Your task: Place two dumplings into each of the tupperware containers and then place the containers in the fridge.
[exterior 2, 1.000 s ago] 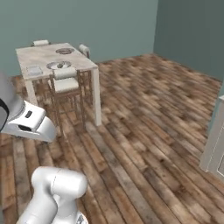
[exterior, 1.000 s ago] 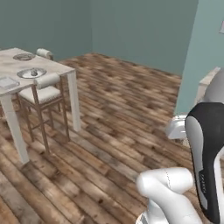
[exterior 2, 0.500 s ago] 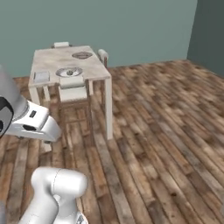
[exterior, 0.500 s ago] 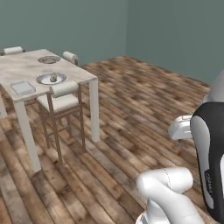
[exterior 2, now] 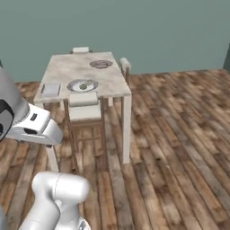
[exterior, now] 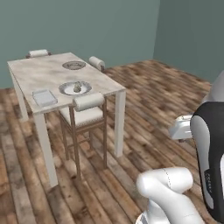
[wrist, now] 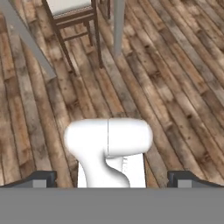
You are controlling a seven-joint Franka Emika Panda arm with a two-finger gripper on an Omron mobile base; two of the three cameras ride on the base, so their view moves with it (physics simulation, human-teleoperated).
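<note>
A pale grey tupperware container [exterior: 44, 97] [exterior 2: 50, 89] lies near the front left corner of the white marble table [exterior: 48, 75] [exterior 2: 80, 72]. Beside it a round grey plate [exterior: 68, 90] [exterior 2: 74, 86] holds two small tan-olive dumplings [exterior: 77, 87] [exterior 2: 83, 85]. A second plate [exterior: 74, 65] [exterior 2: 101, 64] sits farther back; what is on it is too small to tell. My gripper [wrist: 111, 179] is open and holds nothing, pointing down at the wood floor well short of the table. The fridge is out of view.
A wooden chair with a pale seat [exterior: 85, 114] [exterior 2: 83, 111] [wrist: 72, 6] is tucked in at the table's near side. More chairs [exterior: 97, 62] [exterior 2: 125, 64] stand at the other sides. Teal walls [exterior: 96, 26] close the room behind; plank floor [exterior 2: 170, 143] spreads to the right.
The whole picture has shifted: the base has moved, so the table now sits nearer and more central in both base views. The gripper stays open.
</note>
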